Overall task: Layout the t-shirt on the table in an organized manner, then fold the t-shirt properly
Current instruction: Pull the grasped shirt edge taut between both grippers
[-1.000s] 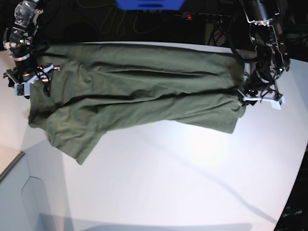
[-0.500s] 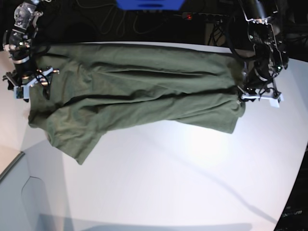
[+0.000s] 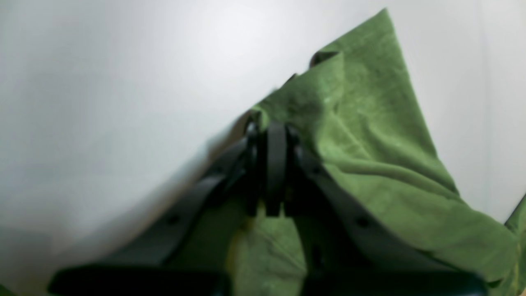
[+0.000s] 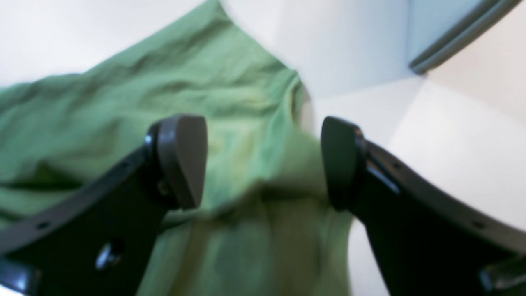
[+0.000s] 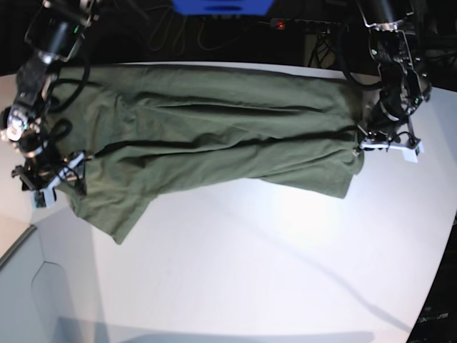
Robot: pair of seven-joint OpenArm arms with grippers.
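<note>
The olive-green t-shirt [image 5: 214, 136] lies stretched sideways across the far half of the white table [image 5: 271, 257], wrinkled, with one flap hanging toward the front left. At its right edge my left gripper [image 5: 360, 143] is shut on the cloth; in the left wrist view its fingers [image 3: 276, 152] meet on a raised fold of the t-shirt [image 3: 370, 123]. My right gripper [image 5: 63, 179] hovers at the shirt's left edge. The right wrist view shows that gripper [image 4: 263, 164] open, the t-shirt [image 4: 123, 102] lying below the gap and its fingertips [image 4: 185, 156] holding nothing.
Behind the table's far edge, cables and a power strip [image 5: 282, 25] with a red light lie in the dark, next to a blue object [image 5: 221, 6]. A grey ledge [image 5: 18, 246] runs along the front left. The table's curved edge [image 5: 435, 286] drops off at the right.
My left gripper has closed on the shirt's right edge. The right arm has moved toward the front along the shirt's left edge, still open.
</note>
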